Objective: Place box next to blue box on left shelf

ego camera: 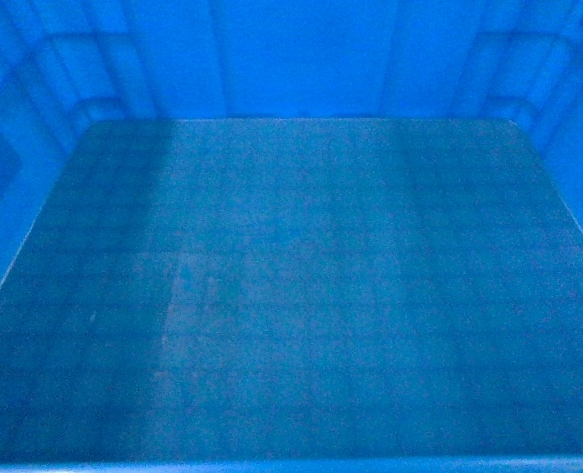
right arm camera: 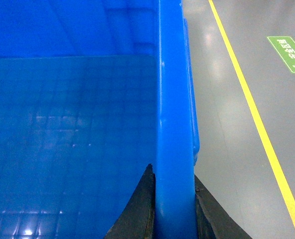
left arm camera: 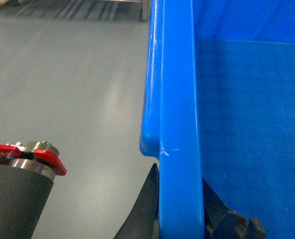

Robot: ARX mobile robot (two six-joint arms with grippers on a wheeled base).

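We are holding the box (ego camera: 291, 296) by both side rims. Our left end effector (left arm camera: 180, 209) is grasping its left rim, and our right end effector (right arm camera: 173, 209) is grasping its right rim above the grey floor (right arm camera: 237, 124).

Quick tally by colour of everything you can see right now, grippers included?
Blue: 1, the box, held by its two side rims
Black: 2, the left gripper and the right gripper, each clamped on a rim
Yellow: 1, the floor line
Green: 1, the floor sign
Red: 1, the bracket on the left arm
Total: 6
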